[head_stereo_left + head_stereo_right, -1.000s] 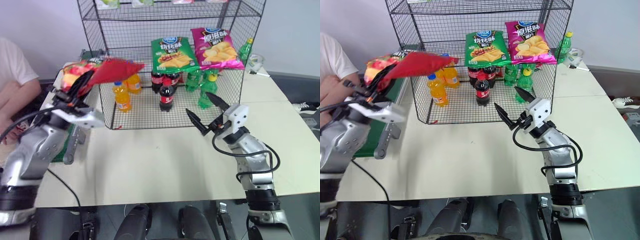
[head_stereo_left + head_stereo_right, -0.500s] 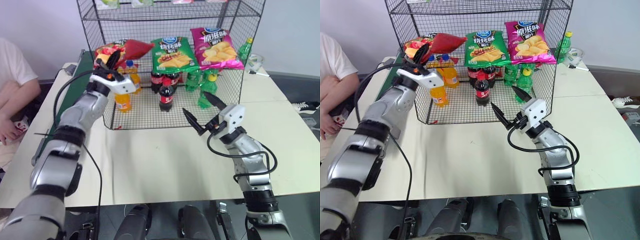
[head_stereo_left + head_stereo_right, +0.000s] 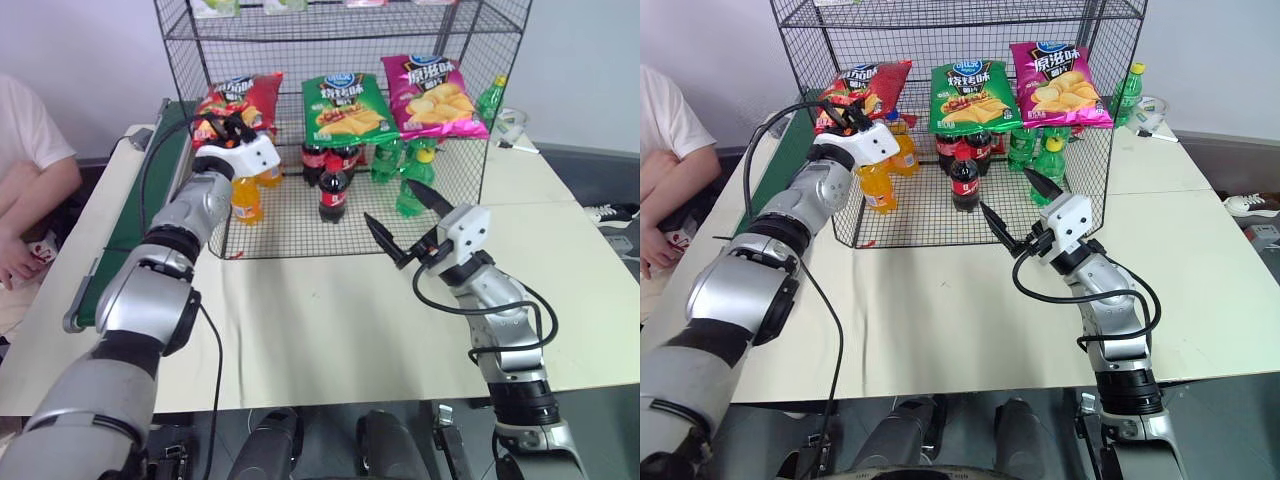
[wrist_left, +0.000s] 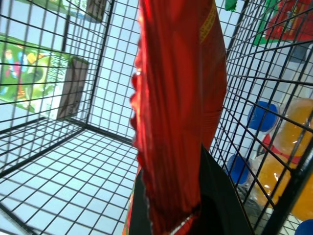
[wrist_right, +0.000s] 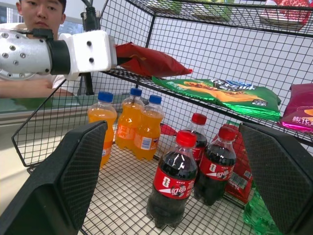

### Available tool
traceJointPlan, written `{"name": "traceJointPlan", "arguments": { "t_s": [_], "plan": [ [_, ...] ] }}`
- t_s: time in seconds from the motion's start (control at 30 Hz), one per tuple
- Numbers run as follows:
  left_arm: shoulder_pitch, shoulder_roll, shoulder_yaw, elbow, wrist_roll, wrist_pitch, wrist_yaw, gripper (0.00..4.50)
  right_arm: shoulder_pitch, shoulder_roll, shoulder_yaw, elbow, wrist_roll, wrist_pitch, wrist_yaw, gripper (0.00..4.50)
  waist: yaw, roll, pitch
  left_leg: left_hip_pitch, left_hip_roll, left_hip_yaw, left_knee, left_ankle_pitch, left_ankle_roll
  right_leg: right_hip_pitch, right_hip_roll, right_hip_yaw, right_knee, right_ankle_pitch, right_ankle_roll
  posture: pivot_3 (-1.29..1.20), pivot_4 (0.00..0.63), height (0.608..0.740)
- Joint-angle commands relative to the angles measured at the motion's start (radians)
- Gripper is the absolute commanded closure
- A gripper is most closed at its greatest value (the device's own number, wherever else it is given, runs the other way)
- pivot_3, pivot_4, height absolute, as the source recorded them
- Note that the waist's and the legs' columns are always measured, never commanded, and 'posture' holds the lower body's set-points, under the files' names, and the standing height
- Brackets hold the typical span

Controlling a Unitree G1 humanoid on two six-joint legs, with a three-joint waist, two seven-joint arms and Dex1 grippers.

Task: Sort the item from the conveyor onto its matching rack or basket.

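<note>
The red chip bag (image 3: pixel 238 98) is inside the black wire rack (image 3: pixel 330 228), on the middle tier just left of a green chip bag (image 3: pixel 343 105). My left gripper (image 3: pixel 231 127) reaches in through the rack's open front and is shut on the bag's near edge. In the left wrist view the red bag (image 4: pixel 176 112) rises from between the black fingers (image 4: pixel 217 196). My right gripper (image 3: pixel 390 203) hovers open and empty over the table, in front of the rack's lower tier. The dark green conveyor (image 3: pixel 120 235) runs along the table's left side, behind my left arm.
A pink chip bag (image 3: pixel 433 97) lies right of the green one. Orange (image 3: pixel 245 195), cola (image 3: pixel 333 190) and green bottles (image 3: pixel 410 192) stand on the rack's bottom tier. A person (image 3: pixel 25 180) sits at the far left. A green bottle (image 3: pixel 490 100) stands outside the rack, right.
My left arm stretched forward and to the right, carrying the red bag from above the conveyor into the rack's middle tier. The right arm stayed put.
</note>
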Motion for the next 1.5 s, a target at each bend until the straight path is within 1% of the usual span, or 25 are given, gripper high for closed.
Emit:
{"name": "traceJointPlan", "arguments": {
  "t_s": [0.03, 0.07, 0.13, 0.17, 0.2, 0.23, 0.37, 0.43, 0.53, 0.7, 0.8, 0.83, 0.9, 0.93, 1.0, 1.03, 1.07, 1.13, 1.23, 1.3, 1.37, 1.47, 1.5],
  "plan": [
    [-0.037, 0.009, 0.018, -0.013, -0.056, -0.048, -0.033, 3.95, -0.016, -0.007, -0.006, -0.039, 0.001, -0.007, -0.005, 0.00, 0.000, 0.000, 0.000, 0.000, 0.000, 0.000, 0.000, 0.000, 0.000, 0.000, 0.000, 0.000, 0.000, 0.000, 0.000, 0.00, 0.150, 0.740],
    [-0.033, 0.012, 0.018, -0.019, -0.066, -0.058, -0.042, 3.68, -0.017, -0.007, -0.007, -0.038, 0.002, -0.006, -0.006, 0.00, 0.000, 0.000, 0.000, 0.000, 0.000, 0.000, 0.000, 0.000, 0.000, 0.000, 0.000, 0.000, 0.000, 0.000, 0.000, 0.00, 0.150, 0.740],
    [-0.023, 0.022, 0.009, -0.036, -0.071, -0.073, -0.041, 2.74, -0.016, -0.008, -0.006, -0.036, 0.002, -0.006, -0.005, 0.00, 0.001, 0.000, 0.000, 0.000, 0.000, 0.000, 0.000, 0.000, 0.000, 0.000, 0.000, 0.000, 0.000, 0.000, 0.000, 0.00, 0.150, 0.740],
    [-0.018, 0.029, 0.000, -0.044, -0.068, -0.075, -0.042, 2.35, -0.015, -0.008, -0.006, -0.038, 0.004, -0.004, -0.005, 0.00, 0.000, 0.000, 0.000, 0.000, 0.000, 0.000, 0.000, 0.000, 0.000, 0.000, 0.000, 0.000, 0.000, 0.000, 0.000, 0.00, 0.150, 0.740],
    [-0.008, 0.035, 0.001, -0.056, -0.076, -0.087, -0.050, 1.76, -0.013, -0.008, -0.006, -0.040, 0.008, -0.002, -0.004, 0.00, 0.000, 0.000, 0.000, 0.000, 0.000, 0.000, 0.000, 0.000, 0.000, 0.000, 0.000, 0.000, 0.000, 0.000, 0.000, 0.00, 0.150, 0.740],
    [0.004, 0.040, 0.007, -0.068, -0.089, -0.101, -0.060, 1.33, -0.011, -0.008, -0.005, -0.043, 0.010, 0.000, -0.002, 0.00, 0.001, 0.000, 0.000, 0.000, 0.000, 0.000, 0.000, 0.000, 0.000, 0.000, 0.000, 0.000, 0.000, 0.000, 0.000, 0.00, 0.150, 0.740],
    [0.077, 0.072, 0.009, -0.164, -0.122, -0.175, -0.109, 1.33, -0.004, -0.013, -0.004, -0.045, 0.013, 0.001, 0.006, 0.00, 0.001, 0.000, 0.000, 0.000, 0.000, 0.000, 0.001, 0.000, 0.000, 0.001, 0.000, 0.000, 0.000, 0.000, 0.000, 0.00, 0.150, 0.740],
    [0.168, 0.124, 0.034, -0.310, -0.153, -0.215, -0.133, 1.33, -0.004, -0.015, -0.003, -0.040, 0.011, 0.000, 0.009, 0.00, -0.002, 0.000, 0.000, 0.000, 0.000, 0.000, 0.001, 0.000, 0.000, 0.000, 0.000, 0.000, 0.000, 0.000, 0.000, 0.00, 0.150, 0.740],
    [0.310, 0.182, 0.079, -0.544, -0.208, -0.202, -0.203, 1.33, -0.010, -0.017, -0.004, -0.028, 0.013, -0.002, 0.016, 0.00, -0.008, 0.000, 0.000, 0.001, 0.000, 0.001, 0.000, 0.000, 0.000, -0.001, 0.000, 0.002, 0.000, 0.000, 0.000, 0.00, 0.150, 0.740],
    [0.545, 0.225, 0.181, -0.900, -0.339, -0.130, -0.335, 1.33, -0.028, -0.021, -0.005, -0.002, 0.014, -0.007, 0.029, 0.00, -0.002, 0.000, -0.001, 0.000, 0.000, 0.001, 0.000, 0.000, 0.000, -0.002, 0.000, 0.003, 0.001, 0.000, -0.001, 0.00, 0.150, 0.740],
    [0.686, 0.225, 0.235, -1.074, -0.521, -0.080, -0.472, 1.33, -0.033, -0.024, -0.009, 0.009, 0.017, -0.011, 0.037, 0.00, 0.000, 0.001, -0.001, 0.000, 0.001, 0.001, 0.000, 0.000, 0.000, -0.002, 0.000, 0.003, 0.001, 0.001, -0.001, 0.00, 0.150, 0.740],
    [0.746, 0.222, 0.248, -1.144, -0.642, -0.045, -0.556, 1.33, -0.033, -0.028, -0.010, 0.013, 0.017, -0.014, 0.041, 0.00, 0.000, 0.001, -0.001, 0.000, 0.001, 0.001, 0.000, 0.000, 0.000, -0.001, 0.000, 0.003, 0.001, 0.001, -0.001, 0.00, 0.150, 0.740],
    [0.867, 0.217, 0.283, -1.282, -0.906, 0.106, -0.715, 1.33, -0.032, -0.036, -0.017, 0.017, 0.024, -0.018, 0.054, 0.00, -0.003, 0.001, -0.001, 0.000, 0.001, 0.001, 0.000, 0.000, 0.000, -0.001, 0.000, 0.003, 0.000, 0.001, -0.001, 0.00, 0.150, 0.740],
    [0.915, 0.224, 0.301, -1.337, -0.992, 0.165, -0.770, 1.33, -0.031, -0.043, -0.023, 0.020, 0.028, -0.020, 0.060, 0.00, -0.003, 0.002, -0.001, 0.001, 0.001, 0.001, 0.000, 0.000, 0.000, -0.001, -0.001, 0.003, 0.000, 0.001, -0.002, 0.00, 0.150, 0.740],
    [1.000, 0.246, 0.365, -1.417, -1.108, 0.263, -0.825, 1.33, -0.019, -0.074, -0.039, 0.020, 0.056, -0.012, 0.100, 0.00, -0.003, 0.002, -0.001, 0.001, 0.002, 0.001, 0.000, 0.000, 0.000, -0.001, 0.000, 0.004, 0.000, 0.001, -0.002, 0.00, 0.150, 0.740],
    [1.050, 0.268, 0.404, -1.450, -1.204, 0.365, -0.857, 1.33, -0.009, -0.101, -0.052, 0.020, 0.075, -0.005, 0.129, 0.00, -0.002, 0.002, -0.001, 0.001, 0.002, 0.001, 0.000, 0.000, 0.000, -0.001, 0.000, 0.004, 0.000, 0.001, -0.002, 0.00, 0.150, 0.740],
    [1.100, 0.290, 0.441, -1.473, -1.274, 0.453, -0.885, 1.33, 0.003, -0.131, -0.070, 0.020, 0.094, 0.004, 0.159, 0.00, -0.002, 0.002, -0.001, 0.001, 0.002, 0.000, 0.000, 0.000, 0.000, -0.001, 0.000, 0.004, 0.000, 0.001, -0.002, 0.00, 0.150, 0.740],
    [1.180, 0.322, 0.526, -1.494, -1.369, 0.561, -0.916, 1.33, 0.031, -0.195, -0.105, 0.015, 0.142, 0.028, 0.226, 0.00, 0.000, 0.002, -0.001, 0.001, 0.002, 0.000, 0.000, 0.000, 0.000, 0.000, 0.000, 0.004, -0.001, 0.001, -0.002, 0.00, 0.150, 0.740],
    [1.277, 0.373, 0.663, -1.442, -1.408, 0.617, -0.983, 1.33, 0.096, -0.310, -0.180, 0.019, 0.197, 0.055, 0.325, 0.00, 0.005, 0.002, -0.001, 0.001, 0.002, 0.000, 0.000, -0.001, 0.001, 0.000, 0.000, 0.004, -0.002, 0.001, -0.003, 0.00, 0.150, 0.740],
    [1.320, 0.405, 0.716, -1.385, -1.348, 0.569, -1.034, 1.33, 0.136, -0.372, -0.221, 0.034, 0.200, 0.041, 0.369, 0.00, 0.006, 0.002, -0.001, 0.001, 0.002, 0.001, 0.000, -0.001, 0.001, 0.001, -0.001, 0.004, -0.003, 0.000, -0.003, 0.00, 0.150, 0.740],
    [1.343, 0.425, 0.758, -1.336, -1.334, 0.568, -1.072, 1.33, 0.165, -0.411, -0.258, 0.048, 0.211, 0.041, 0.397, 0.00, 0.006, 0.002, -0.001, 0.002, 0.003, 0.001, 0.000, -0.001, 0.001, 0.002, -0.001, 0.004, -0.004, -0.001, -0.006, 0.00, 0.150, 0.740],
    [1.343, 0.441, 0.800, -1.269, -1.303, 0.547, -1.109, 1.33, 0.196, -0.444, -0.291, 0.074, 0.210, 0.035, 0.433, 0.00, 0.007, 0.002, -0.001, 0.002, 0.004, 0.001, 0.000, -0.001, 0.001, 0.003, -0.002, 0.004, -0.005, -0.002, -0.007, 0.00, 0.150, 0.740],
    [1.341, 0.444, 0.806, -1.236, -1.277, 0.513, -1.123, 1.33, 0.200, -0.449, -0.294, 0.087, 0.202, 0.026, 0.440, 0.00, 0.006, 0.002, -0.001, 0.002, 0.004, 0.001, 0.000, -0.001, 0.001, 0.003, -0.002, 0.004, -0.005, -0.002, -0.008, 0.00, 0.150, 0.740]
  ]
}}
